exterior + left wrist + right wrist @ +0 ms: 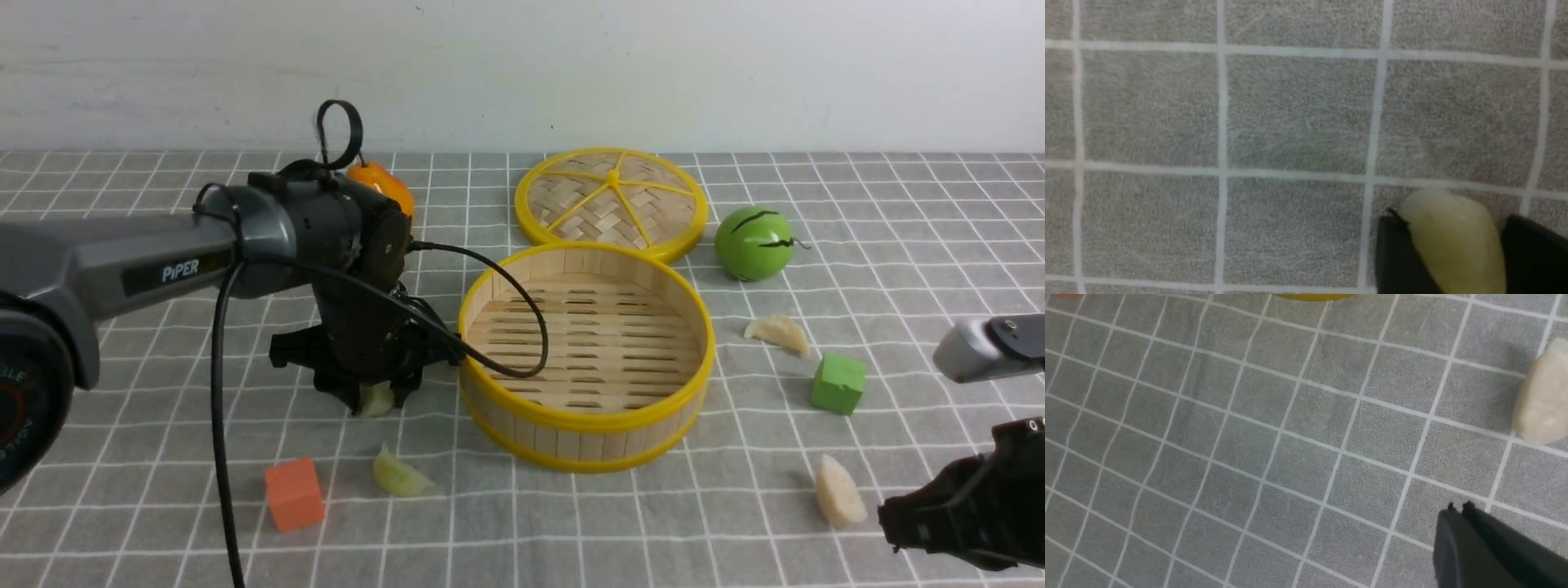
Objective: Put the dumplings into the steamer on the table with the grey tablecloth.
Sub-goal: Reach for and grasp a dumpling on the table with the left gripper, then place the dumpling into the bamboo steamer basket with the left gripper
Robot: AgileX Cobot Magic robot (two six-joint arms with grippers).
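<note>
Just to the left of the steamer (584, 422), the left pincer (377, 398) is closing on a pale green dumpling (1453, 241), which is between its two black fingers (1396, 257). Whether this dumpling is raised off the grey tablecloth (735, 523) or resting on it cannot be told from these views.

The slatted floor of the steamer is seen bare, so none of the four dumplings is judged to be delivered yet. The first one is not yet in hand and needs to be gripped and carried over the yellow rim.

Three others are left on the table:
- A second pale green dumpling (398, 475) is found near the orange cube (294, 493).
- A cream-white dumpling (778, 333) is found to the right of the steamer, near the green cube (838, 383).
- Another cream-white dumpling (838, 490) lies at the front right, just beside the right pincer (1458, 509).

The tips of the right pincer appear to be pressed together with nothing between them. The woven lid (611, 204) is laid flat behind the steamer, so the opening is not blocked.
</note>
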